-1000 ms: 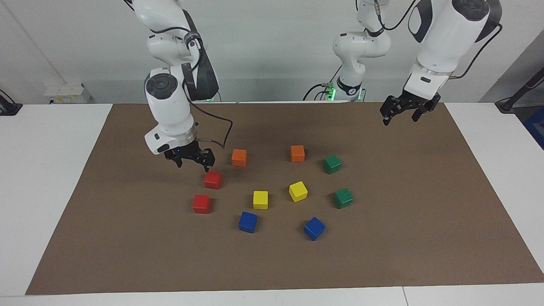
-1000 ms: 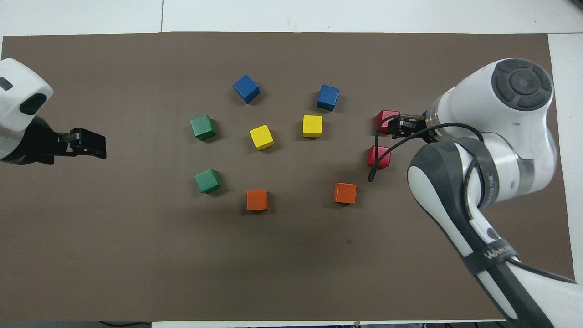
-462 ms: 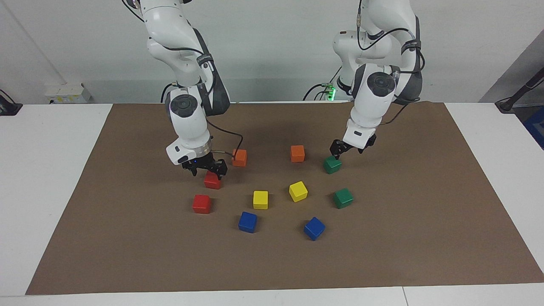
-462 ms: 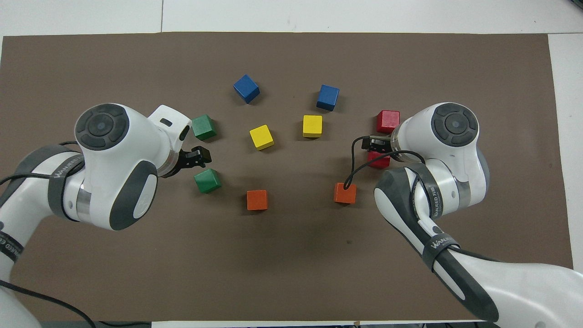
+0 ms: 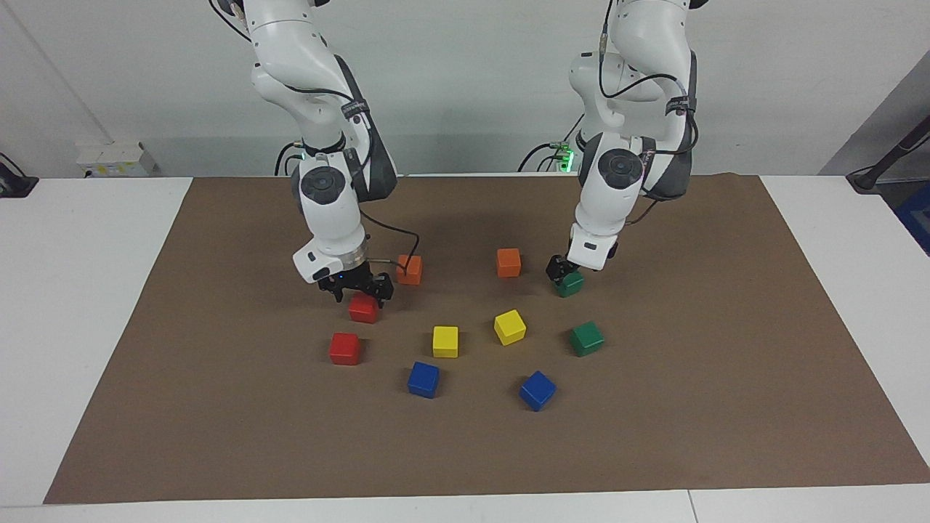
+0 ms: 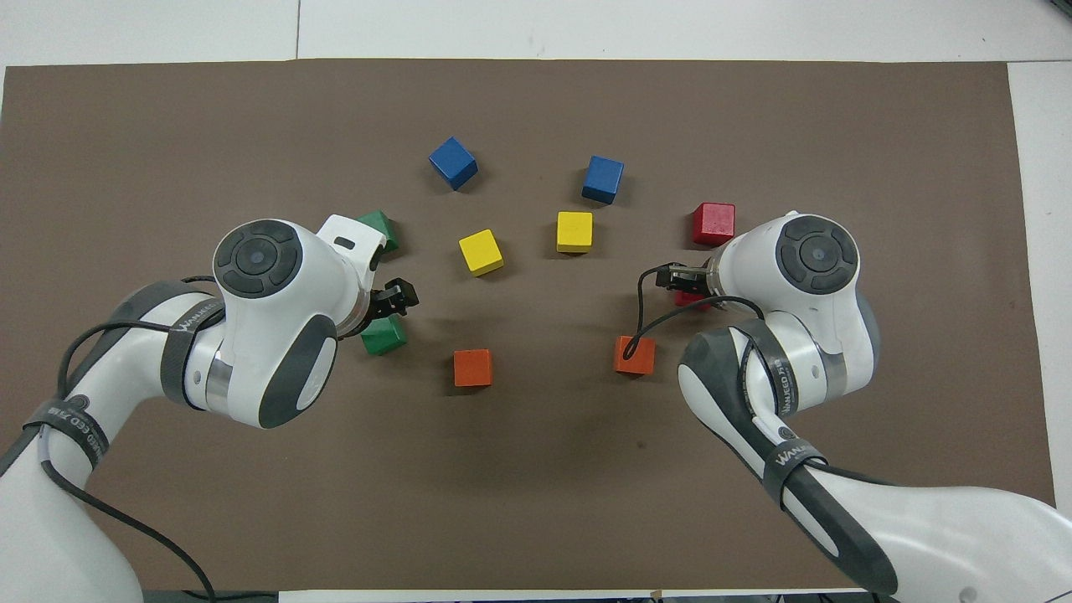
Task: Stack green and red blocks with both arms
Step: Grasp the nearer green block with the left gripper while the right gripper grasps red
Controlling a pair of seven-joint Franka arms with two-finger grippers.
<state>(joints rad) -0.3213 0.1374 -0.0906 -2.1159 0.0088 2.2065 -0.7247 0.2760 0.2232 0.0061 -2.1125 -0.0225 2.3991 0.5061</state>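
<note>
Both arms have come down over the cubes since half a second ago, the left one most of all, while every cube lies where it lay. Going across the facing view from the right arm's end of the table: the farther red block (image 5: 345,349) sits alone on the brown mat (image 5: 726,407), well clear of any gripper. Just beside it and nearer to the robots lies the nearer red block (image 5: 363,309), and the right gripper (image 5: 357,288) hangs low right over it with its jaws spread apart, grasping nothing; whether the fingertips touch the cube I cannot tell. An orange cube (image 5: 410,269) lies beside that gripper, with the arm's black cable (image 5: 396,240) looping down near it. Toward the middle lie two yellow cubes (image 5: 445,341) and, farther from the robots, two blue cubes (image 5: 423,379), then a second orange cube (image 5: 508,262). Beside that one the left gripper (image 5: 561,272) is down at the nearer green block (image 5: 571,284), its jaws released and holding nothing; the wrist hides part of the cube, so I cannot tell contact. The farther green block (image 5: 586,338) lies free on the mat toward the left arm's end. No block is stacked yet.
</note>
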